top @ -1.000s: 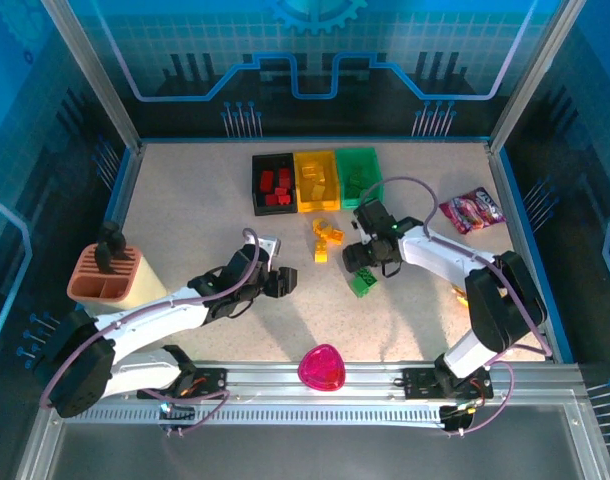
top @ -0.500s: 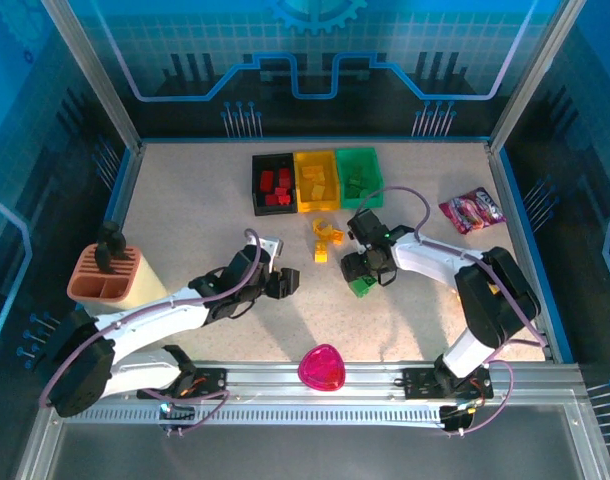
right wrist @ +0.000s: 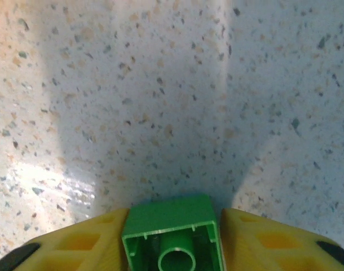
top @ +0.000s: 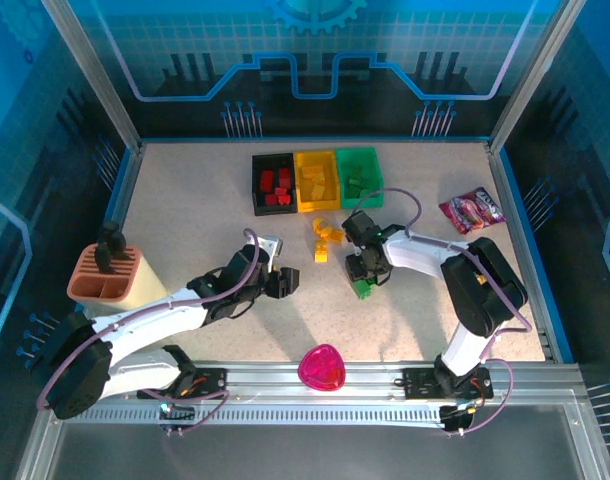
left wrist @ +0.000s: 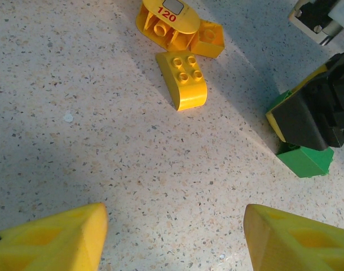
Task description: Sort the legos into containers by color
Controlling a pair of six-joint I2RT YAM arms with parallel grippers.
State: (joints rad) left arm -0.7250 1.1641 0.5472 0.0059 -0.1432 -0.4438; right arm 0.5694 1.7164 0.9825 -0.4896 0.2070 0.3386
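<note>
The right pincer [right wrist: 173,219] clamps a small green studded plastic brick [right wrist: 171,240] between its fingers, likely to carry it to the green rectangular plastic bin [top: 377,180] beyond; the left pincer [left wrist: 173,217] hangs wide open, empty.

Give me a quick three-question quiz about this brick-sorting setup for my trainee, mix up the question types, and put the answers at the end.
1. Multiple choice: which colour brick sits between the fingers of the right hand? A red, B yellow, C green.
2. True or false: the left hand is shut on something.
3. Fill in: seen from above, the black bin and the yellow bin stand in a row with the ____ bin.
Key: 1 C, the green brick. 2 False, it is open, nothing between its fingers. 3 green, the green bin.
</note>
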